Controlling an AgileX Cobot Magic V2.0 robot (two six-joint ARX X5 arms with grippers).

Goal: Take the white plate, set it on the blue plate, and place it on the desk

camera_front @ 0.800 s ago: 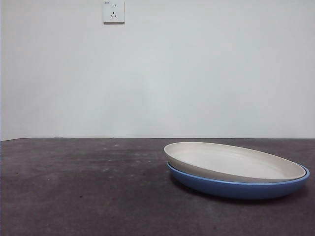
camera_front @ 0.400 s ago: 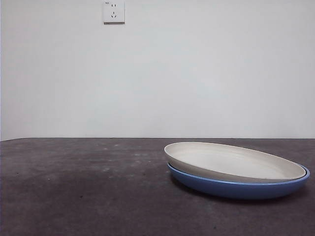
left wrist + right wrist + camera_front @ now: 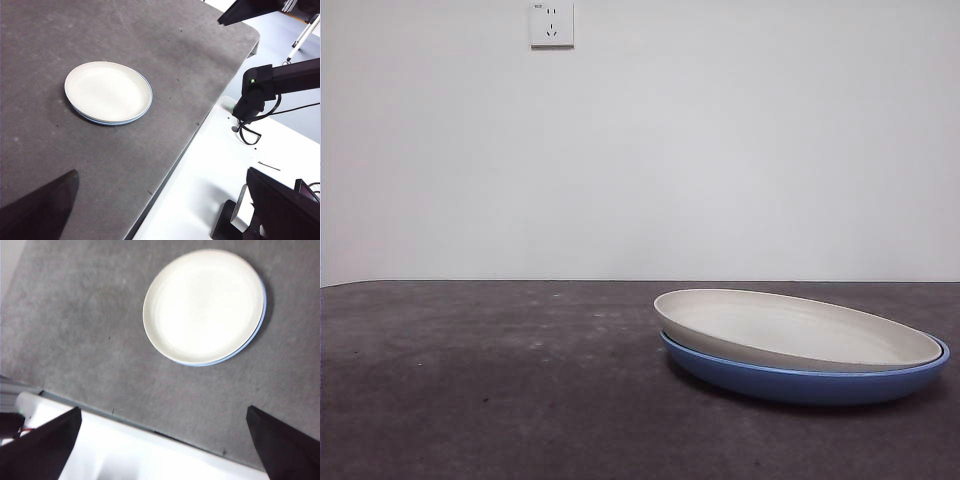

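Observation:
The white plate [image 3: 800,328] lies stacked on the blue plate [image 3: 800,386], slightly tilted, on the right part of the desk [image 3: 470,380]. From above, the white plate [image 3: 107,90] [image 3: 202,305] covers nearly all of the blue plate, whose rim [image 3: 114,122] [image 3: 220,361] shows only as a thin crescent. My left gripper [image 3: 160,210] hovers open, high above the desk [image 3: 150,40] and well away from the stack. Also raised and open, with nothing between its jaws, is my right gripper [image 3: 162,445], above the desk's near edge. Neither gripper appears in the front view.
A wall socket [image 3: 551,23] sits high on the pale back wall. The desk's edge [image 3: 200,125] borders a white base [image 3: 210,170]. A black arm segment [image 3: 280,82] with cables stands off the desk.

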